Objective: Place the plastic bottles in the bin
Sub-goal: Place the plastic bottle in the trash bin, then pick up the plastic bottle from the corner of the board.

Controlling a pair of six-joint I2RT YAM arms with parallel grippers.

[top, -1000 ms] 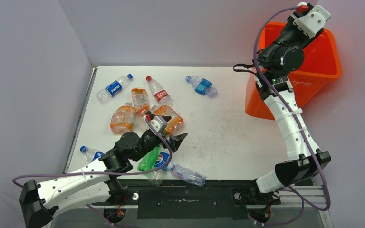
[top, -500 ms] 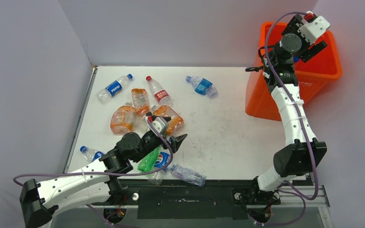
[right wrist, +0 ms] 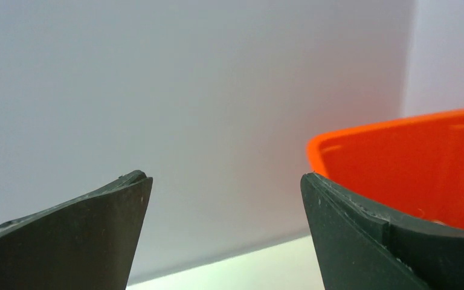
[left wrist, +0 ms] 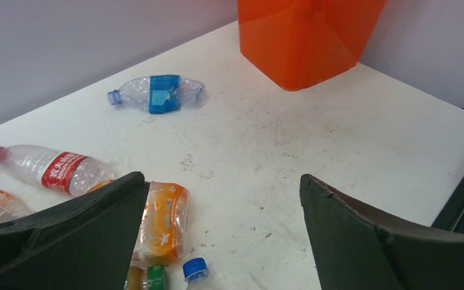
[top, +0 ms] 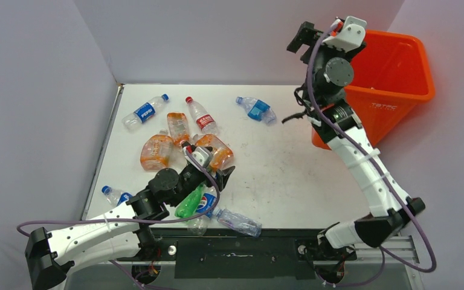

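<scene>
Several plastic bottles lie on the left half of the white table (top: 290, 175): a clear Pepsi one (top: 147, 112), a red-labelled one (top: 200, 118), orange ones (top: 156, 151), a green one (top: 187, 205) and a crushed blue-labelled one (top: 256, 110). My left gripper (top: 223, 176) hovers open just right of an orange bottle (left wrist: 163, 220), with a blue cap (left wrist: 194, 269) below it and nothing between its fingers. The orange bin (top: 399, 78) stands at the far right. My right gripper (top: 299, 39) is raised high, left of the bin rim (right wrist: 399, 130), open and empty.
Grey walls close in the table at the left and back. A clear bottle (top: 238, 222) lies near the front edge and a blue-capped one (top: 113, 194) near the left edge. The bin's base (left wrist: 305, 36) rests on the far right corner.
My right gripper opened above the bin and swung left, out past the bin's rim. My left gripper edged slightly toward the orange bottles, still open.
</scene>
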